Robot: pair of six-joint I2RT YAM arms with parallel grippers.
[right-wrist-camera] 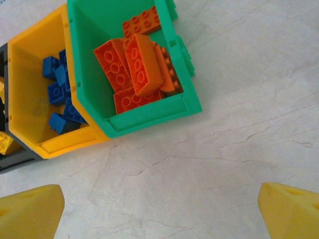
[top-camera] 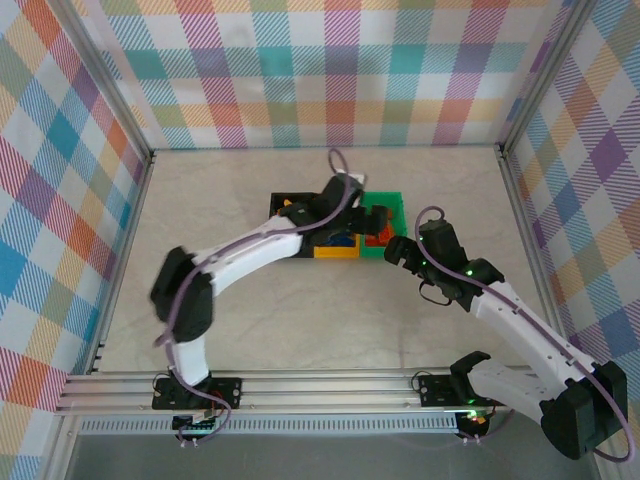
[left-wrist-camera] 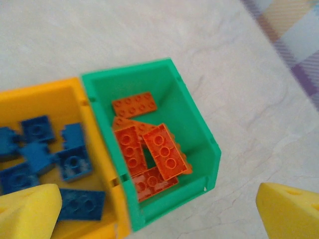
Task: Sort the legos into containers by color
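1. Fingers (left-wrist-camera: 30, 211) of yellow foam on the left gripper (left-wrist-camera: 159, 219) stand wide apart and hold nothing, above the green plastic bin (left-wrist-camera: 202, 117) and the yellow-orange plastic bin (left-wrist-camera: 45, 94).
2. The right gripper (right-wrist-camera: 159, 211) is equally wide open and empty, over the pale marbled table (right-wrist-camera: 234, 149).
3. Orange-red studded bricks (right-wrist-camera: 137, 69) lie in the green bin, blue studded bricks (right-wrist-camera: 62, 94) in the yellow-orange one, and a yellow brick (right-wrist-camera: 5, 142) in the black bin (right-wrist-camera: 17, 160).
4. Sorting seems finished, or nearly so.

The left gripper (top-camera: 340, 225) is hovering over the green and yellow-orange bins; the right gripper (top-camera: 397, 251) is hanging beside the green bin's near corner.
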